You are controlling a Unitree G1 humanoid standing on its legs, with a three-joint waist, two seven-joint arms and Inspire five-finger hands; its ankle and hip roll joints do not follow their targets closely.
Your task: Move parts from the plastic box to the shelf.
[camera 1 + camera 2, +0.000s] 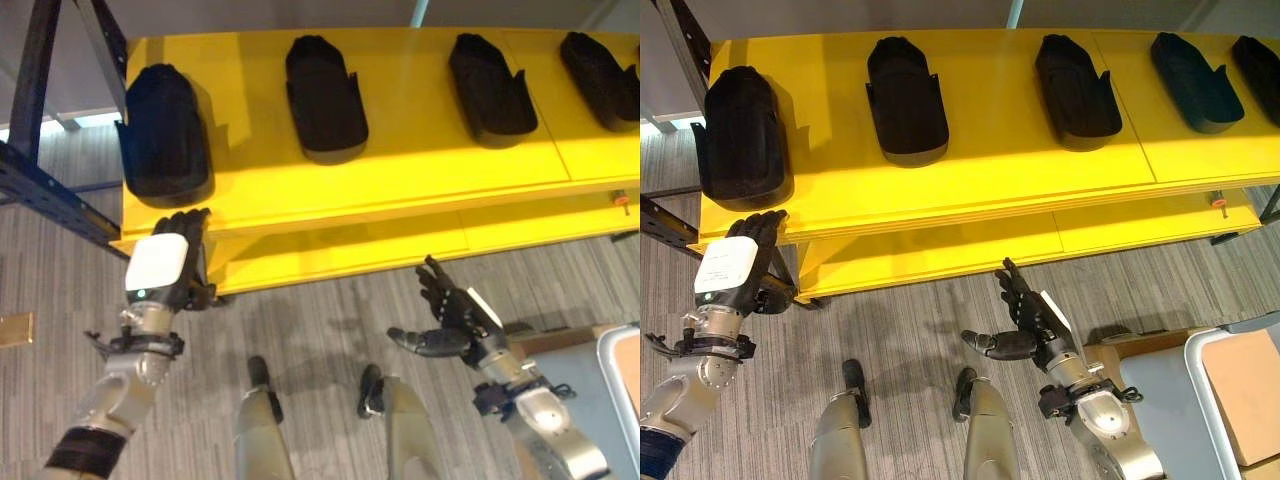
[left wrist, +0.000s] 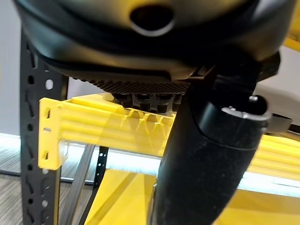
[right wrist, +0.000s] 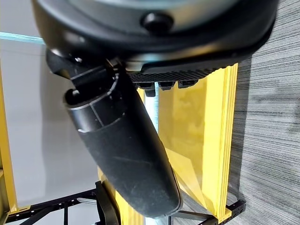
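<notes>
Several black moulded parts lie in a row on the top board of the yellow shelf (image 1: 400,160). The leftmost part (image 1: 165,130) sits at the shelf's left end, and another (image 1: 325,95) lies to its right. My left hand (image 1: 170,262) is just below that leftmost part, with straight fingers reaching the shelf's front edge (image 2: 93,122) and nothing in it. My right hand (image 1: 455,320) hovers over the floor in front of the lower board (image 1: 350,250). It is open and empty, with spread fingers and the thumb (image 3: 126,154) held apart.
A grey-rimmed plastic box (image 1: 1200,380) with a brown sheet in it stands at the lower right, a brown board (image 1: 545,340) beside it. A dark blue steel frame (image 1: 40,190) runs along the shelf's left side. Grey carpet lies before the shelf.
</notes>
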